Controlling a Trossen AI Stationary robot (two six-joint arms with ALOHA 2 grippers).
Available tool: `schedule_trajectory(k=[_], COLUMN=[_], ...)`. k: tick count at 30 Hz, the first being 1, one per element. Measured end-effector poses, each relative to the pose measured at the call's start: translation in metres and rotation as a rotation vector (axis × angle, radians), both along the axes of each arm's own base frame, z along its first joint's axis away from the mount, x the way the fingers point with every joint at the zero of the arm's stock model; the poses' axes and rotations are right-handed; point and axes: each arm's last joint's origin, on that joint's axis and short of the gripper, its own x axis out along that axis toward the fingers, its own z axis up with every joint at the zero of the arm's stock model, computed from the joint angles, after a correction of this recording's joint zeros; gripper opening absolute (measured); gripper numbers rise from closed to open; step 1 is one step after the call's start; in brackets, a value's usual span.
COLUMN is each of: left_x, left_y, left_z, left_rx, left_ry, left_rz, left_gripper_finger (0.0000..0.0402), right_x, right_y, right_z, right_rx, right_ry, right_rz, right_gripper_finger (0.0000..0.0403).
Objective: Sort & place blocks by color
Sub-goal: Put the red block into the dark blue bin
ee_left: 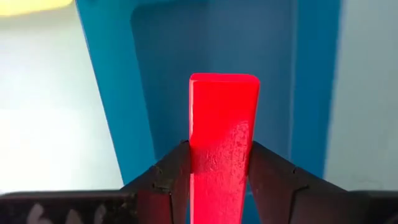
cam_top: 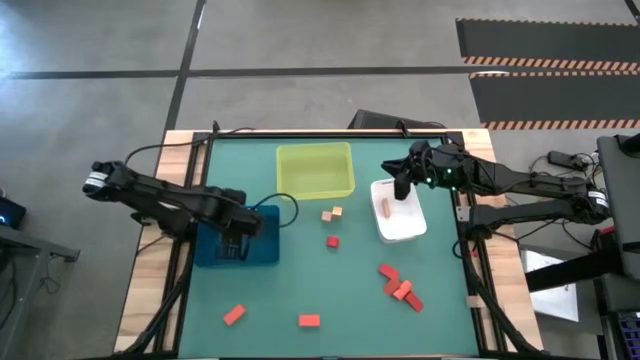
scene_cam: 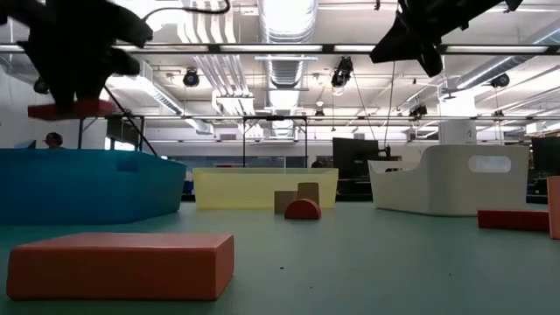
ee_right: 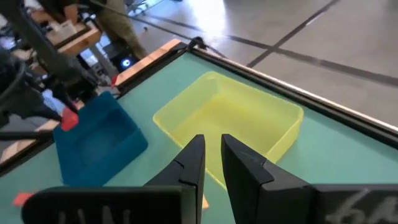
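So the left gripper (ee_left: 221,180) is hanging right over the blue tray (cam_top: 262,250), fingers (ee_left: 171,180) clamped on either side of a red bar block (ee_left: 222,137) (it sticks out well past the fingertips, with the tray's blue floor behind it). From table height you can see that block held up above the tray's rim.

Over to the far side of the blue tray, the right gripper (ee_right: 211,158) sits above the white tray (cam_top: 408,225), pointing toward the yellow-green tray (cam_top: 315,170). Its fingers are nearly together, just a slim gap, nothing in them.

One orange block (cam_top: 386,207) lies in the white tray. Between the blue and white trays sit two tan blocks (cam_top: 332,214) and a red one (cam_top: 332,241). More red blocks (cam_top: 400,285) lie near the table's front, well away from the blue tray.
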Motion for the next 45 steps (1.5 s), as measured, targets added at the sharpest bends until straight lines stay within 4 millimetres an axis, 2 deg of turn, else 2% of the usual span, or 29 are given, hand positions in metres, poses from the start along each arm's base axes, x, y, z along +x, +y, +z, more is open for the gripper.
schedule_trajectory(k=[8, 18, 31, 35, 45], left_x=[-0.01, -0.015, -0.006, 0.005, 0.014], left_y=[0.019, 0.028, 0.031, 0.031, 0.034], left_z=[-0.037, -0.073, -0.08, -0.088, -0.114], left_rx=[0.006, 0.021, 0.001, -0.033, -0.005], left_ry=[0.032, 0.073, 0.052, 0.031, 0.168], left_rz=[0.087, 0.075, 0.111, 0.132, 0.149], left_gripper_finger=[0.0118, 0.0118, 0.0118, 0.0118, 0.0118], right_x=[0.0, 0.0, -0.001, -0.001, -0.001], right_y=[-0.001, -0.001, -0.002, -0.002, -0.002], right_z=[0.0, 0.0, 0.0, 0.0, 0.0], right_rx=[0.015, 0.041, 0.03, 0.027, 0.026], right_ry=[-0.008, -0.019, -0.019, -0.019, -0.017], right_rz=[-0.03, -0.044, -0.077, -0.084, -0.083], right_gripper_finger=[0.0043, 0.0043, 0.0043, 0.0043, 0.0043])
